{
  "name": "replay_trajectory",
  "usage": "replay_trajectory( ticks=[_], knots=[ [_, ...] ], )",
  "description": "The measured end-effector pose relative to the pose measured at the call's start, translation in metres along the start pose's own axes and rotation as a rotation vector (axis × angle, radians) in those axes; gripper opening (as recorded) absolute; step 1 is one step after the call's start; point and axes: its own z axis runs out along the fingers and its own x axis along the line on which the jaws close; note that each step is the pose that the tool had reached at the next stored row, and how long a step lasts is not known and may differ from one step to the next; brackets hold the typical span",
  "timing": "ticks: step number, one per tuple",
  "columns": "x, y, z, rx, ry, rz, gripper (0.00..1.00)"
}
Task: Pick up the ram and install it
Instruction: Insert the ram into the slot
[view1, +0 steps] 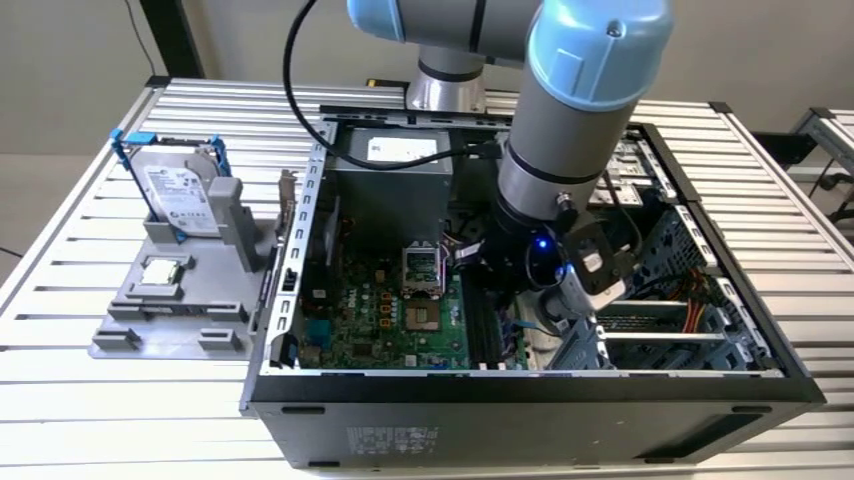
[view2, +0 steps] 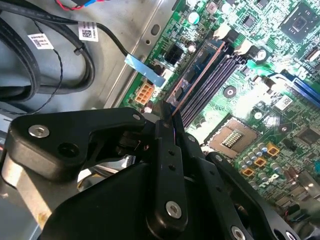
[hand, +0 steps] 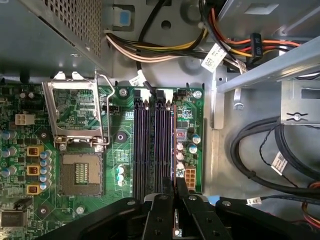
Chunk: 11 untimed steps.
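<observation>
Second wrist view shows the gripper (view2: 166, 117) with jaws closed on the ram (view2: 196, 70), held edge-on just over the outermost of the memory slots (hand: 150, 150) inside the computer case (view1: 534, 385). Pick-up looks done; seating appears unfinished.

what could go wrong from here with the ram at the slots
The ram sits edge-on in the gripper, right at the memory slots. If it is slightly off the slot's line, pressing down may bend it or scrape the green board. The black cables lie near the gripper in the second wrist view and might snag if the arm moves that way.
</observation>
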Motion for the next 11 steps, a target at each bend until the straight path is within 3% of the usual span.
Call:
replay_trajectory(
  ticks=[5,11],
  knots=[
    [0.0002,0.0001,0.0047,0.0001,0.0031,0.0,0.0],
    [0.0002,0.0007,0.0058,0.0003,0.0039,0.0,0.0]
  ],
)
